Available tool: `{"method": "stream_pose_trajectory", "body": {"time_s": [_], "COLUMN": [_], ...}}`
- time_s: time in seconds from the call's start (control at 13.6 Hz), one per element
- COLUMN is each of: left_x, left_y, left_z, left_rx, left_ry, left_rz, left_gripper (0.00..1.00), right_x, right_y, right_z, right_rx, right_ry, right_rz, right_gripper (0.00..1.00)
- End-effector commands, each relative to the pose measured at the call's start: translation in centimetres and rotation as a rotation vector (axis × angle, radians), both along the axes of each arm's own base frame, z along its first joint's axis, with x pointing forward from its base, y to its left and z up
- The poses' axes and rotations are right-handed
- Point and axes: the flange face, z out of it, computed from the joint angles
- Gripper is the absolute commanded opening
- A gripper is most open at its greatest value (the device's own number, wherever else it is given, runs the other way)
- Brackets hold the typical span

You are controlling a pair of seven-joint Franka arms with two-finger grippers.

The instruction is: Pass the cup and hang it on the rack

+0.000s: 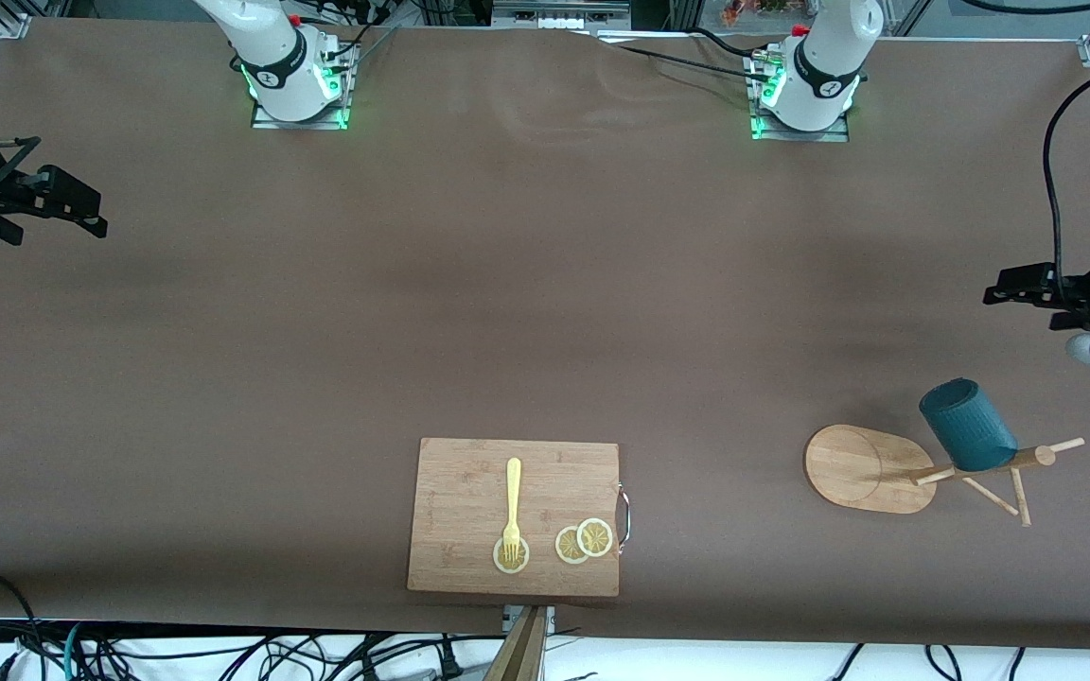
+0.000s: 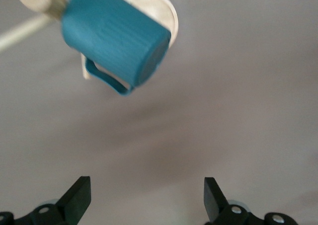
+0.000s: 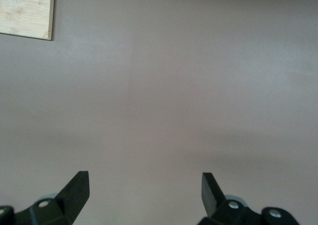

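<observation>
Both claws wait spread and empty: left claw (image 2: 147, 197) near the rack (image 1: 871, 468), where the cup (image 1: 966, 426) hangs; right claw (image 3: 145, 195) over bare counter (image 1: 507, 284).

You won't find any readable text, label, brand name, number or sign in these views. The round dark marks on the two arm bases (image 1: 824, 83) are too small to make out as letters or a logo. The cutting board (image 1: 469, 492), the cup (image 1: 966, 426) and the rack (image 1: 862, 468) carry no print that can be read, and the brown surface (image 1: 507, 312) bears no marking. Both wrist views show no lettering either.
</observation>
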Motion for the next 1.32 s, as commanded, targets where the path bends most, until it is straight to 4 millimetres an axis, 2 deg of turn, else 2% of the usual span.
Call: {"method": "stream_pose_trajectory", "body": {"time_s": [0.0, 0.15, 0.22, 0.37, 0.44, 0.51, 0.59, 0.66, 0.88, 1.03, 1.25], "left_x": [-1.2, -2.5, -3.4, -4.8, -5.5, -6.3, -6.1, -5.5, -5.4, -5.4, -5.3], "left_y": [0.7, -0.6, -0.5, -1.2, -2.4, -3.8, -5.4, -5.6, -5.6, -6.6, -6.4], "left_z": [5.0, 8.3, 9.6, 10.7, 11.0, 10.8, 10.1, 8.9, 8.9, 9.1, 9.0], "left_rx": [0.044, 0.076, 0.089, 0.09, 0.087, 0.089, 0.105, 0.14, 0.142, 0.122, 0.121], "left_ry": [-0.126, -0.174, -0.186, -0.149, -0.117, -0.072, -0.052, -0.03, -0.027, -0.025, -0.023], "left_rz": [0.005, -0.013, 0.025, 0.124, 0.164, 0.185, 0.191, 0.207, 0.233, 0.321, 0.326], "left_gripper": [1.0, 1.0, 1.0, 1.0, 1.0, 1.0, 1.0, 1.0, 1.0, 1.0, 1.0], "right_x": [-0.3, -0.3, -0.3, -0.3, -0.3, -0.3, -0.3, -0.3, -0.4, -0.4, -0.4], "right_y": [-0.1, 0.0, 0.0, -0.1, -0.1, -0.1, -0.1, -0.1, -0.1, -0.1, -0.6], "right_z": [0.6, 0.7, 0.7, 0.6, 0.7, 0.7, 0.7, 0.7, 0.8, 0.8, 0.8], "right_rx": [0.015, 0.015, 0.015, 0.015, 0.015, 0.016, 0.019, 0.019, 0.021, 0.021, 0.02], "right_ry": [-0.001, -0.003, -0.001, 0.0, -0.001, -0.001, -0.002, -0.002, -0.003, -0.003, -0.003], "right_rz": [-0.012, -0.01, -0.01, -0.012, -0.01, -0.012, -0.012, -0.012, -0.012, -0.012, -0.018], "right_gripper": [1.0, 1.0, 1.0, 1.0, 1.0, 1.0, 1.0, 1.0, 1.0, 1.0, 1.0]}}
